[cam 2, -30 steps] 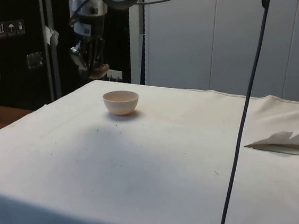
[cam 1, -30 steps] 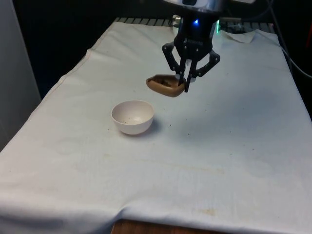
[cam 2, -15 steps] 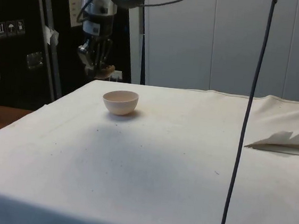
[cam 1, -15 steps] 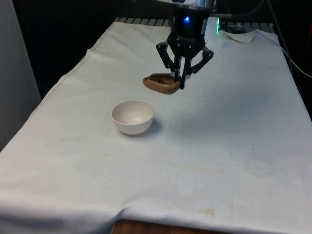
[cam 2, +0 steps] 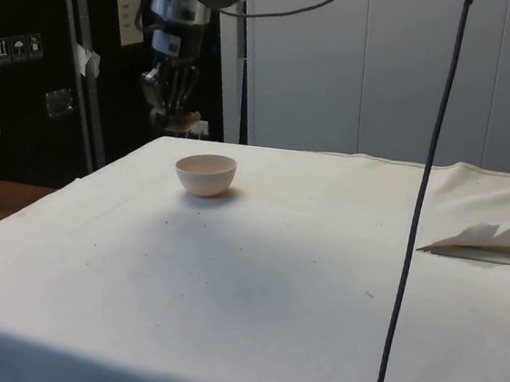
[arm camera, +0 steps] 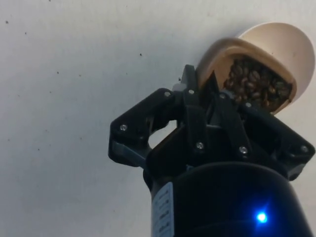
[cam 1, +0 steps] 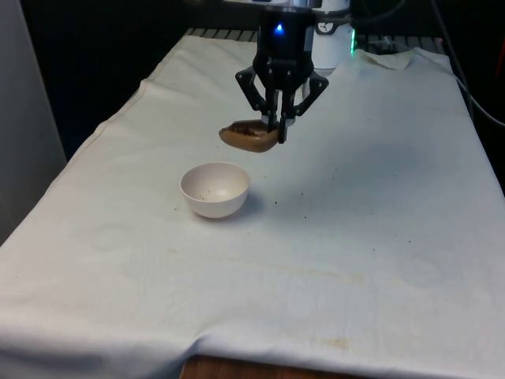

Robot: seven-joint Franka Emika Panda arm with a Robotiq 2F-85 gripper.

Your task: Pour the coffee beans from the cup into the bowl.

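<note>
A brown cup full of coffee beans hangs in the air, held by its rim in my gripper, which is shut on it. The cup sits roughly level, a little above and behind the white bowl. In the wrist view the cup overlaps the bowl beneath it. The bowl stands upright on the cloth and holds only a few dark specks.
A white cloth covers the table, with scattered dark crumbs near the bowl. A folded white sheet lies on the cloth in the side view. A black cable hangs down in the side view.
My gripper has carried the cup toward the front view's left, from beside the bowl to nearly over its far rim. The bowl has not moved.
</note>
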